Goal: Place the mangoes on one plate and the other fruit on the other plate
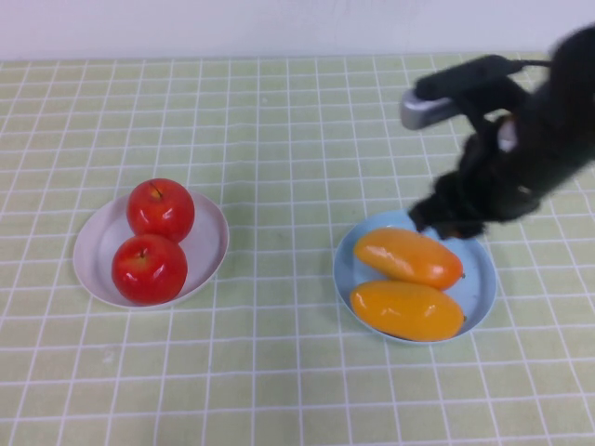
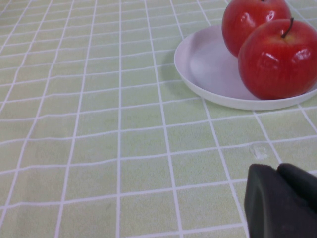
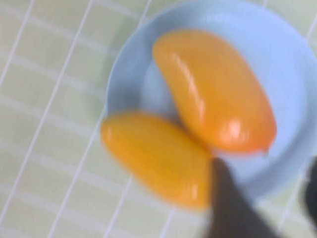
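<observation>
Both mangoes [image 1: 406, 282] lie on my right in the light blue plate [image 1: 483, 279]; apples [image 1: 154, 240] fill the white plate [image 1: 209, 243] left. My right gripper [image 1: 446, 218] hovers at the blue plate's far rim, apparently empty, opening blurred. My left gripper [image 2: 282, 201] is closed, parked near the apples.

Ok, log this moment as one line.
mangoes on blue plate | apples on white plate | right gripper above blue plate, empty | left gripper shut
</observation>
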